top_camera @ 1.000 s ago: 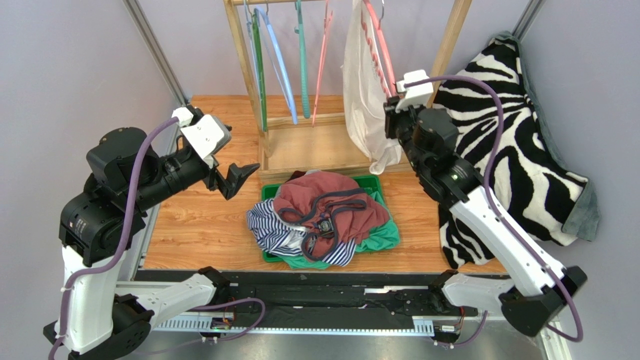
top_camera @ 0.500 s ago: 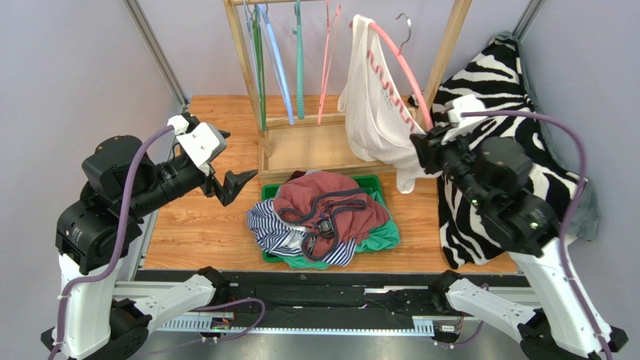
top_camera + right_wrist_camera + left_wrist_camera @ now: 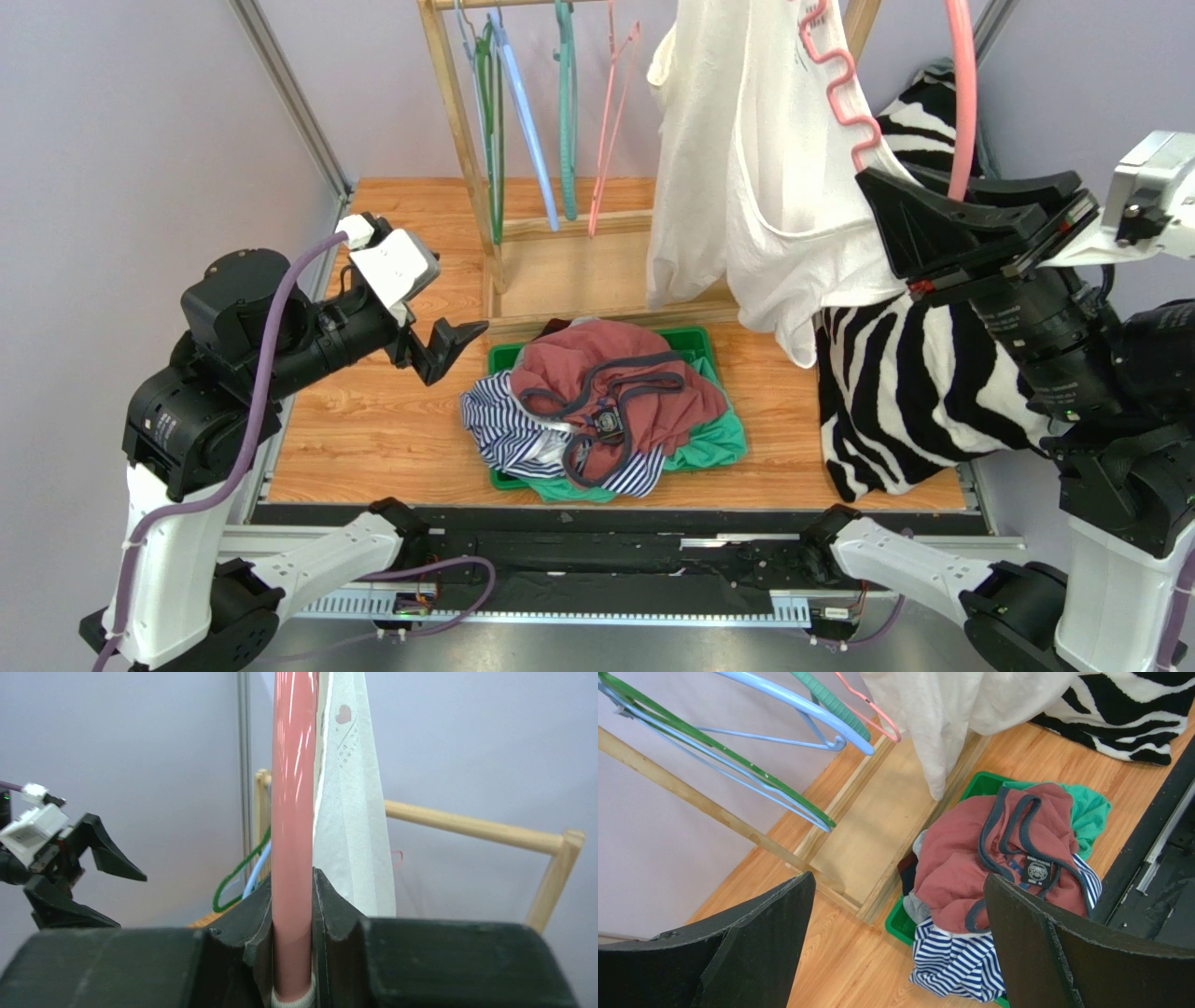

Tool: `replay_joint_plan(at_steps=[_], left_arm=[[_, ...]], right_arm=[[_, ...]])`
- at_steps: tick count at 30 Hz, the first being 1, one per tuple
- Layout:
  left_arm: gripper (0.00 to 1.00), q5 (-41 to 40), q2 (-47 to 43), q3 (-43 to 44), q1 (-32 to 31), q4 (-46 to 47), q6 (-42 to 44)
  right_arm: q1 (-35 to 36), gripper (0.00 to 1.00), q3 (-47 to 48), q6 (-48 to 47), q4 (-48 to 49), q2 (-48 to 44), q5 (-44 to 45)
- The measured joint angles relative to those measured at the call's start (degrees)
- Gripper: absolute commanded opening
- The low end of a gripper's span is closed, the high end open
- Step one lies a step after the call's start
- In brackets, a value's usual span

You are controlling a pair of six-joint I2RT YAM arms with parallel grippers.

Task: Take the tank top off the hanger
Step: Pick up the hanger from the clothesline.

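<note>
Okay, the right pincer (image 3: 293, 927) is clamped narrow on the pink hanger (image 3: 293, 777) and holds it high, right of the wooden rack (image 3: 456, 112), probably so the white tank top (image 3: 758, 154) dangles free and is easy to strip. The tank top is not yet off; it drapes from the hanger above the desk (image 3: 365, 434). The left pincer (image 3: 452, 350) is spread wide and empty, hovering beside the green bin (image 3: 897, 926), likely ready to grab the fabric. The bin holds a heap of clothes: a maroon top (image 3: 617, 371) uppermost, a striped shirt (image 3: 505, 434) spilling over the near-left rim, and a green garment (image 3: 709, 441) on the right.
</note>
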Motion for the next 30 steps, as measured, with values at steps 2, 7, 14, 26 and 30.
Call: replay_joint_plan(at_steps=[2,7,14,26,30], left_arm=[[0.99,0.4,0.0,0.0,0.2,0.0,0.0],[0.99,1.2,0.0,0.0,0.6,0.0,0.0],[0.99,1.7,0.0,0.0,1.0,0.0,0.0],[0.99,3.4,0.0,0.0,2.6,0.0,0.0],[0.99,3.8,-0.1,0.0,3.0,0.0,-0.1]], right_arm=[[0.0,0.0,2.9,0.7,1.7,2.1,-2.5],[0.0,0.0,9.4,3.8,5.2,6.9,-8.4],[0.0,0.0,15.8,6.0,7.3,10.0,-13.3],[0.0,0.0,20.2,5.1,14.8,8.3,-13.7],[0.0,0.0,18.6,4.9,15.6,7.5,-13.6]])
